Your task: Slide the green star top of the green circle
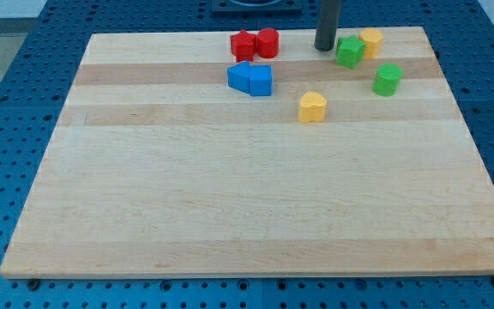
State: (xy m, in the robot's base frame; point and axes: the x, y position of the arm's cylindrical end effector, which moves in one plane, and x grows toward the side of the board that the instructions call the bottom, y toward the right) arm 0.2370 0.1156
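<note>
Green star, a chunky matte block, sits near the view's top right of the pale plank tabletop, touching a yellow block. My tip stands just left of it. Green circle lies lower right, apart. No jaws exist on this smooth dark rod.

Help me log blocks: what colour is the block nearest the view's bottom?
Yellow: the yellow heart-shaped block, plain in the camera view.

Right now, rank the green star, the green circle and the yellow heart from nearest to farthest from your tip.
My tip sits near the view's top.
1. Green star, just to its right.
2. Green circle, farther right and lower.
3. Yellow heart, below the tip.
</note>
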